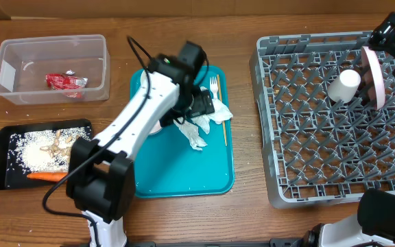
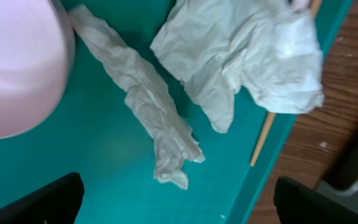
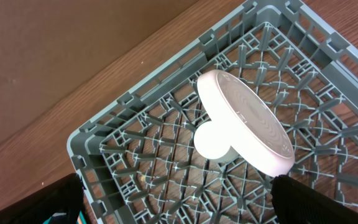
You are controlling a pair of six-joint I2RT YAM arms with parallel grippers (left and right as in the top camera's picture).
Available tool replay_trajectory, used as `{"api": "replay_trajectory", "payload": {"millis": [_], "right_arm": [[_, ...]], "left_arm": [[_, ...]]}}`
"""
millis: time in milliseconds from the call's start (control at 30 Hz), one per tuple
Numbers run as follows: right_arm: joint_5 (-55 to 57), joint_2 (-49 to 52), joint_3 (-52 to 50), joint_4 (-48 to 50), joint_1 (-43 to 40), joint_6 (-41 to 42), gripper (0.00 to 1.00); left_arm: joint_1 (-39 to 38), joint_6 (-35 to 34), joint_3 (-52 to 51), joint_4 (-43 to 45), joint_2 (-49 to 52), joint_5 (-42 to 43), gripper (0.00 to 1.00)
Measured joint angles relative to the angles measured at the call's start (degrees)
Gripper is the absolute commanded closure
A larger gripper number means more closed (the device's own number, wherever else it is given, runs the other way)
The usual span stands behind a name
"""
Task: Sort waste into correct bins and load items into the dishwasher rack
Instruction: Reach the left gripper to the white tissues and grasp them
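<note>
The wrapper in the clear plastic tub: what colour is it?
The wrapper is red, clearest in the overhead view.

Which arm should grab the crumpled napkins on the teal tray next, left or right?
Left. The left hand, open, hangs directly over the napkins on the teal tray. The right hand is across the table above the dishwasher rack, beside the plate and cup.
</note>
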Motion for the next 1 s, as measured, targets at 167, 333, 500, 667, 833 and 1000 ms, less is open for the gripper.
{"api": "replay_trajectory", "payload": {"millis": [167, 333, 500, 667, 833, 1000], "right_arm": [[0.0, 0.0, 0.0, 0.0, 0.0, 0.0, 0.0], [0.0, 0.0, 0.0, 0.0, 0.0, 0.0, 0.0], [0.0, 0.0, 0.0, 0.0, 0.0, -0.1, 0.0], [0.0, 0.0, 0.0, 0.0, 0.0, 0.0, 0.0], [0.0, 0.0, 0.0, 0.0, 0.0, 0.0, 0.0], [0.0, 0.0, 0.0, 0.0, 0.0, 0.0, 0.0]], "left_arm": [[-2.1, -4.5, -6.0, 6.9, 0.7, -0.7, 0.0], [-2.3, -8.2, -10.3, 15.8, 0.7, -0.9, 0.0], [-2.3, -9.9, -14.7, 23.9, 0.7, -1.0, 0.0], [-2.3, -11.3, -16.7, 26.3, 0.7, -1.2, 0.0], [-2.3, -12.1, -17.0, 28.0, 0.7, -2.1, 0.0], [-2.3, -12.4, -17.0, 29.2, 1.4, -2.3, 0.0]]}}
